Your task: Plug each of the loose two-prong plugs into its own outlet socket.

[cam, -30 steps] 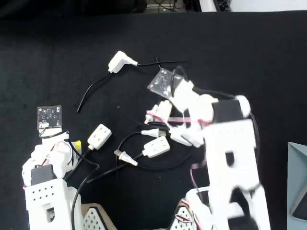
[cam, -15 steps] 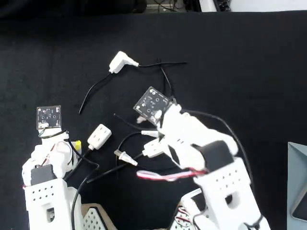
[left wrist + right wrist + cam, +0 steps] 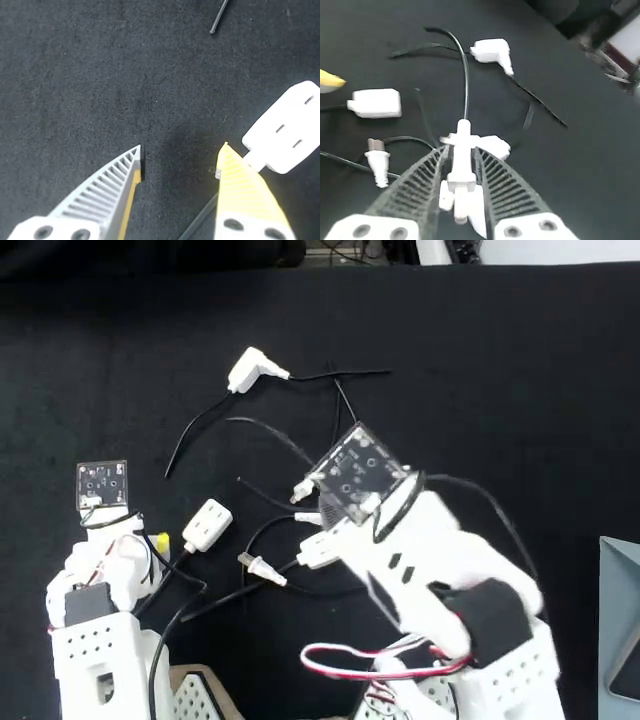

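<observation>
Left gripper (image 3: pixel 182 150), lower left of the overhead frame, gapes wide and empty just beside a socket block (image 3: pixel 282 127), right gripper (image 3: pixel 461 152) mid-frame is clamped on a white plug (image 3: pixel 462 132) near a second socket (image 3: pixel 322 548), angled plug (image 3: pixel 250 368) lies farther up.

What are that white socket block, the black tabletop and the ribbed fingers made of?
Socket block: smooth white moulded plastic, judging by its even sheen and rounded corners.
Tabletop: probably black felt-like cloth; matte with a fine speckled grain.
Left hand, fingers: likely printed plastic, one yellow, one pale grey, with ridged faces.
</observation>
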